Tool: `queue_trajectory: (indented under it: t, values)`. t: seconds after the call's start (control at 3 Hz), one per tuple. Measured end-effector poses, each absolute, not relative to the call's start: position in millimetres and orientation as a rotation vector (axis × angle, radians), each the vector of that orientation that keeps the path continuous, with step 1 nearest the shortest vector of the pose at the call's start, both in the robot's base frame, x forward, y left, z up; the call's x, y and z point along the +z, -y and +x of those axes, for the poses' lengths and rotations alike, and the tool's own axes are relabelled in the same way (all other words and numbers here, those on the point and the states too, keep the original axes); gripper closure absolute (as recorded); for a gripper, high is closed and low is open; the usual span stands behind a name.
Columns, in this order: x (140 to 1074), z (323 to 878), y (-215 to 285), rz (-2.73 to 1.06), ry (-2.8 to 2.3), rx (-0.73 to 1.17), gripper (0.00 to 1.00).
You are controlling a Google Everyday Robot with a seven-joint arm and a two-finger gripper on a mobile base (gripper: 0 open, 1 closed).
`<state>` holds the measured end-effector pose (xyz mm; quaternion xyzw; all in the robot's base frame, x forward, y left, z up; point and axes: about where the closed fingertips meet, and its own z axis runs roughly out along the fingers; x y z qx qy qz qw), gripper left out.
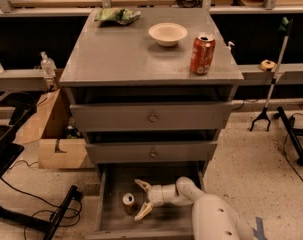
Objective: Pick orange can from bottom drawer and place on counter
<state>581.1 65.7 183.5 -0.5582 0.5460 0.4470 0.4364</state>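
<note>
The orange can (128, 202) stands upright on the floor of the open bottom drawer (111, 220), left of centre, its silver top showing. My gripper (142, 199) is inside the drawer, just right of the can, open, with its two pale fingers spread toward the can and not touching it. My white arm (211, 216) reaches in from the lower right. The counter (116, 49) is the grey top of the cabinet above.
On the counter stand a red-orange can (202, 54) at the right, a white bowl (167, 33) and a green bag (117, 15) at the back. Two closed drawers with knobs sit above the open one. A cardboard box (56, 134) stands left of the cabinet.
</note>
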Motion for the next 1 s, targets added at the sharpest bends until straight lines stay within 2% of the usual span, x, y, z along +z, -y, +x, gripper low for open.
queue_trajectory:
  t: [0.33,0.67,1.0]
  values:
    - [168.6,575.1,-79.8,-1.376,-1.355,1.167,0.00]
    - [160.3,570.4,-90.9,-1.349,-1.348,1.216,0.15]
    - [169.6,577.0,-97.6,-1.334,-1.372,1.225,0.38]
